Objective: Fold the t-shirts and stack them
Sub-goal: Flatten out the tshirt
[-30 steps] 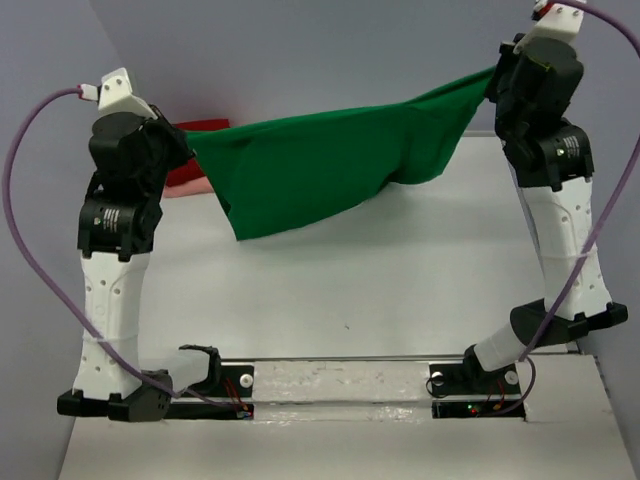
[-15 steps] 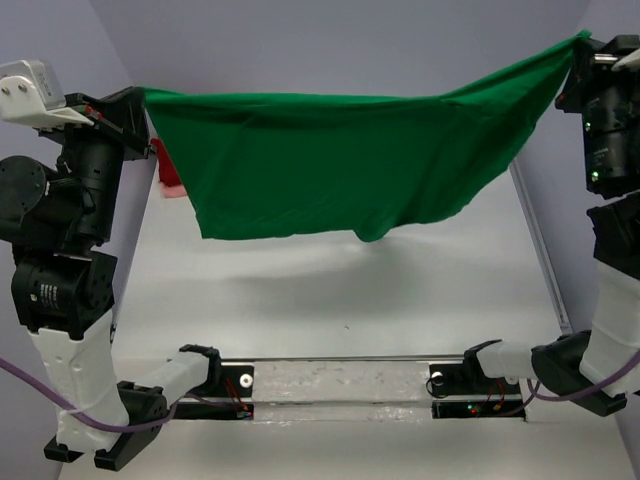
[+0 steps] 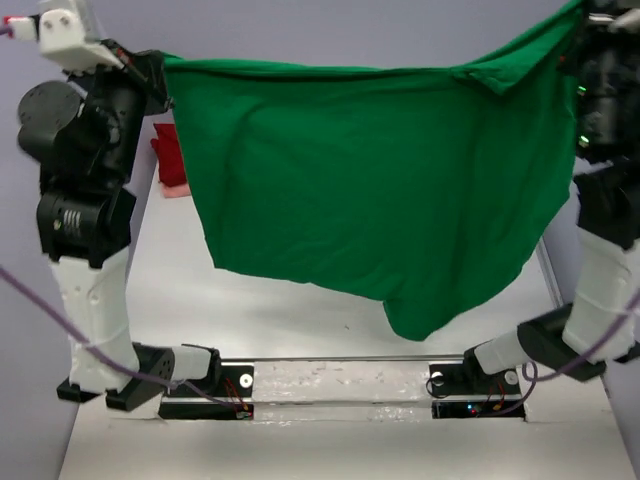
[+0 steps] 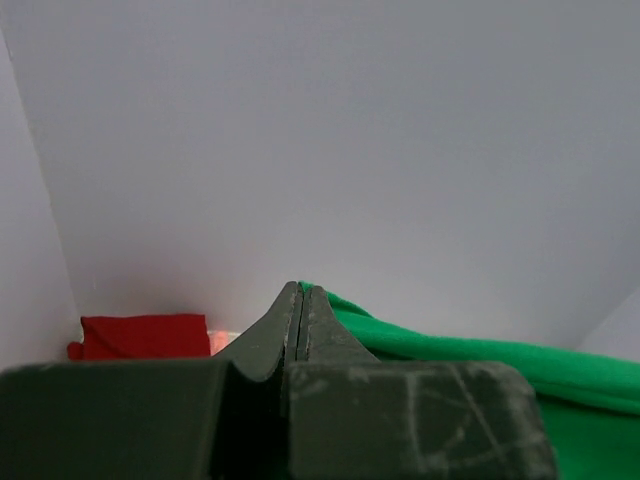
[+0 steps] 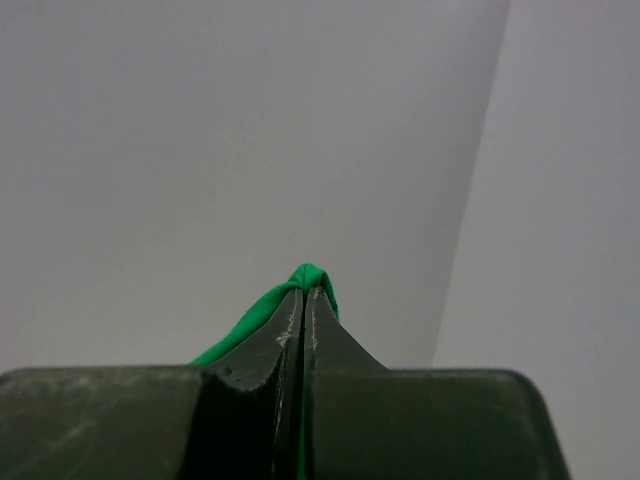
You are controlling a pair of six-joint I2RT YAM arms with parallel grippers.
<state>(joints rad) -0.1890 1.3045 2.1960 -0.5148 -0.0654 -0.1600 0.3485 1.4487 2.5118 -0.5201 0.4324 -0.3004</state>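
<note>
The bright green t-shirt (image 3: 370, 190) hangs spread in the air between both arms, its lower edge dangling above the table near the arm bases. My left gripper (image 3: 160, 65) is shut on its upper left corner. My right gripper (image 3: 580, 15) is shut on its upper right corner at the frame's top edge. In the left wrist view the closed gripper (image 4: 302, 290) pinches green cloth (image 4: 450, 350). Beyond it lie the dark red t-shirt (image 4: 145, 335) and a sliver of the salmon pink one (image 4: 222, 343). In the right wrist view the gripper (image 5: 305, 290) clamps a green fold (image 5: 250, 320).
The dark red shirt (image 3: 168, 150) lies on the pink one (image 3: 178, 190) at the table's far left, behind my left arm. The white table (image 3: 300, 300) is walled by grey panels at the back and sides. The arm bases stand on the mounting rail (image 3: 340, 385) at the near edge.
Both arms have spread apart and lifted, pulling the green shirt from a stretched sheet into a wider, taller hanging one. It now hangs closer to the near edge.
</note>
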